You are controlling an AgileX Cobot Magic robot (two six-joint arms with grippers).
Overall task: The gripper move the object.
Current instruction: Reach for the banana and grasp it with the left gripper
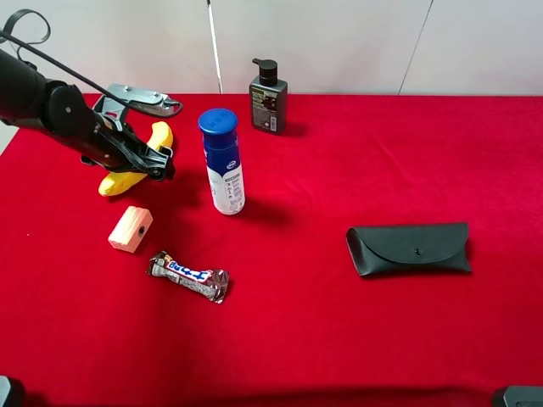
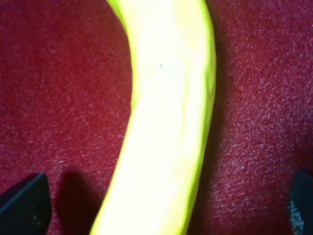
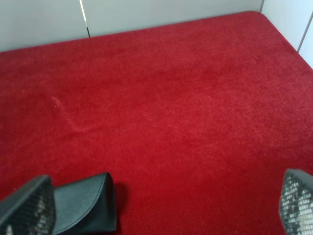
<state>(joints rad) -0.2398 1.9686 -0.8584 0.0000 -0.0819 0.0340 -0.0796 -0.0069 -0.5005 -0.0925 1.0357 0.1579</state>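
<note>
The banana [image 2: 166,122] is seen lying on the red cloth [image 1: 339,339], left of the bottle [image 1: 223,165], between the spread jaws of the left gripper [image 1: 157,163], not grasped. The right gripper [image 3: 161,203] is likewise spread and empty. Lettering on the bottle and candy bar [image 1: 190,275] cannot be read.

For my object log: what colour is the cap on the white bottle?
The bottle cap is blue, clearest in the exterior high view.
</note>
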